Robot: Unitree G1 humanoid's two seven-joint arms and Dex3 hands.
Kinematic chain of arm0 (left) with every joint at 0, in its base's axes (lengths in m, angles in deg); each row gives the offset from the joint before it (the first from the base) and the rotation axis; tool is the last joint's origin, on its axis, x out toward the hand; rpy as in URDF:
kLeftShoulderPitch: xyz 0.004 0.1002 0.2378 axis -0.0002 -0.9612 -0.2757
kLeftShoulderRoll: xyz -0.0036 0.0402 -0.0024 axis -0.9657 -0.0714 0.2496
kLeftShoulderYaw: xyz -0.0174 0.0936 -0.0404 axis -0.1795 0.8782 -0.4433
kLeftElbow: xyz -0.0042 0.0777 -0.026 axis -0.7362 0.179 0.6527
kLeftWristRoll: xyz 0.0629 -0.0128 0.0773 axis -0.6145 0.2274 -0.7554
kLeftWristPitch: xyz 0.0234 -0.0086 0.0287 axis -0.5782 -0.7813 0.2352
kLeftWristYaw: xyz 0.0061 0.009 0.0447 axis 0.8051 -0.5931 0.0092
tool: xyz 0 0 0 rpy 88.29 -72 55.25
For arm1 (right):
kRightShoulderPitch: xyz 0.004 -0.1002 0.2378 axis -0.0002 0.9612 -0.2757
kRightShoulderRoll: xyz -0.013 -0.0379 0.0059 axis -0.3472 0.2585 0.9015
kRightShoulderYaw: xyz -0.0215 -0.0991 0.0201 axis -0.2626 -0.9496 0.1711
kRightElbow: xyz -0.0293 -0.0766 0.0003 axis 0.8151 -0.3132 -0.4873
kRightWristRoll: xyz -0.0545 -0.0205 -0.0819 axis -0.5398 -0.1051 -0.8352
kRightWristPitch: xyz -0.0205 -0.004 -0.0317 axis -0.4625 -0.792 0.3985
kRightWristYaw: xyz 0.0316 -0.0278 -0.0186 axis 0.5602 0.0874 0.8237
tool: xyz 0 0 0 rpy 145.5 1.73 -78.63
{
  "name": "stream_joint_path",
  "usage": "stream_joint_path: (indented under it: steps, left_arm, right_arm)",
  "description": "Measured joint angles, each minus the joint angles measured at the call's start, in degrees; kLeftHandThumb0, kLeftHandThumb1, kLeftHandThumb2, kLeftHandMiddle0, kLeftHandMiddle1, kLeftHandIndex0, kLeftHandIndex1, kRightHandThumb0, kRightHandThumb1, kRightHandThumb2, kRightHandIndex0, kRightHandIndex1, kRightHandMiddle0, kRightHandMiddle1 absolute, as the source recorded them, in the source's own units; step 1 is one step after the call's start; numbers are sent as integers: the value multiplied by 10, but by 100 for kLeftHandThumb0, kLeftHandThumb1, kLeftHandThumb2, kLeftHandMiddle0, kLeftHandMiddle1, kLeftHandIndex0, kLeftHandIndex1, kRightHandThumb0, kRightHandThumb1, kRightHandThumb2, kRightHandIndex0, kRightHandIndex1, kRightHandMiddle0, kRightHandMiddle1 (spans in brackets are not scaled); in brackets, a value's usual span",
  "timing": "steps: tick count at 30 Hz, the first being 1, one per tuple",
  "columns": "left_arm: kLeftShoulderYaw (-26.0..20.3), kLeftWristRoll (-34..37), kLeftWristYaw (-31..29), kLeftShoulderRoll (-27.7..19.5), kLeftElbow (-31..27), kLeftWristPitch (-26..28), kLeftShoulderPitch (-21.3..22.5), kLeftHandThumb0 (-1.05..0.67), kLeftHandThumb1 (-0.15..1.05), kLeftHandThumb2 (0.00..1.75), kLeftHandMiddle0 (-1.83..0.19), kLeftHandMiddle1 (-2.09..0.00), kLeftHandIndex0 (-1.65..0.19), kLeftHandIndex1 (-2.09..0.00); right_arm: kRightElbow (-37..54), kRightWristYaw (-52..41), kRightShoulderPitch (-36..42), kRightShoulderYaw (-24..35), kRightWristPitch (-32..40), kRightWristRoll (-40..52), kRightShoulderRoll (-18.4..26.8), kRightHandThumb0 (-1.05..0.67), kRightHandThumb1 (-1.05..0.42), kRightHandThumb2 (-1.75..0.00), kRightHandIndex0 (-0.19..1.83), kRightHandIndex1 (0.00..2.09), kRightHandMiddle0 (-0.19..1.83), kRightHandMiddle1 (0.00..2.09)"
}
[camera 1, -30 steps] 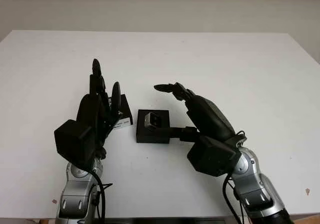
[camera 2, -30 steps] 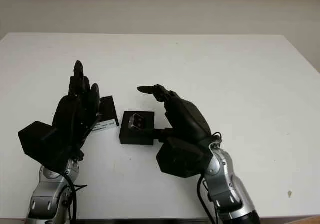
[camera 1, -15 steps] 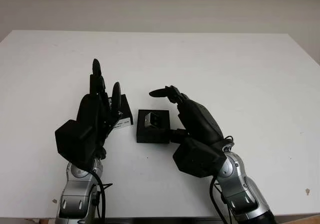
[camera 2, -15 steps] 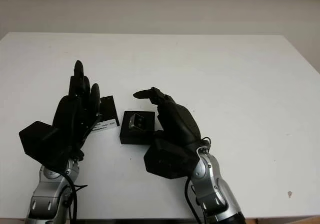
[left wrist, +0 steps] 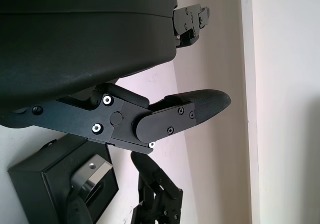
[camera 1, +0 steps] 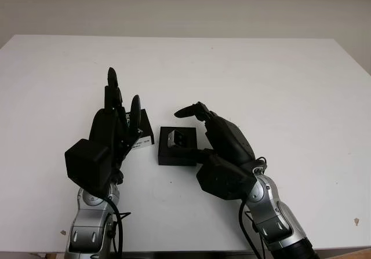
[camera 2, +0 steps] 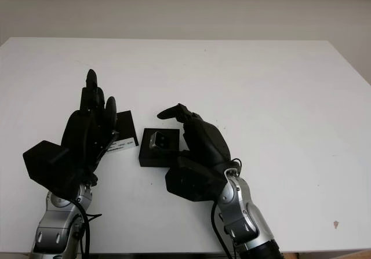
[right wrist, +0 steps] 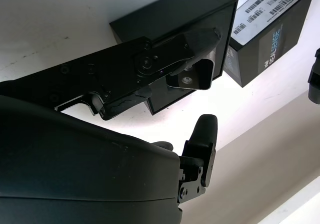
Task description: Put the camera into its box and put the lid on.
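Observation:
The open black box (camera 1: 171,154) lies at the table's middle front, with the silver camera (camera 1: 175,138) sitting in it. Its lid (camera 1: 143,132), black with a white label, lies just left of the box, partly hidden behind my left hand (camera 1: 120,108). That hand is open and held upright above the lid. My right hand (camera 1: 194,126) is open at the box's right side, its fingers arching over the box and its thumb reaching in over the box to the camera. In the right wrist view a finger (right wrist: 165,58) crosses over the box (right wrist: 150,18) and camera (right wrist: 196,77), with the lid (right wrist: 272,31) beside them.
The white table (camera 1: 261,79) stretches wide to the back and to both sides. A pale wall runs behind its far edge.
My right hand has moved left toward the box and lowered its fingers over it. The left hand, box, camera and lid have stayed put.

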Motion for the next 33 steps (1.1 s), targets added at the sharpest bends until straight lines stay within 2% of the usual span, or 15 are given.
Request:
stream_joint_path:
  steps: [7, 14, 26, 33]
  left_arm:
    - [0, 1, -3, 0, 1, -8, -2, -58, 105, 64, 19, -5, 19, -5]
    - [-2, 3, -4, 0, 1, -11, -2, -57, 105, 64, 19, -5, 19, -3]
    - [-3, 9, -5, 0, 1, -10, -2, -57, 105, 64, 19, -4, 19, -2]
    - [-4, 9, -5, 0, 1, -10, -2, -57, 105, 64, 19, -5, 19, -3]
  right_arm:
    - [-6, -6, 0, 0, 0, 3, 4, -58, -92, -5, 19, 23, 11, 100]
    - [-7, -18, -4, 7, -2, 12, 12, -59, -93, -6, 20, 22, 14, 103]
    - [-7, -22, -5, 18, 4, 26, 12, -44, -92, -5, 36, 27, 38, 116]
    - [-7, -10, -5, 17, -2, 27, 12, -39, -93, -6, 40, 30, 41, 120]
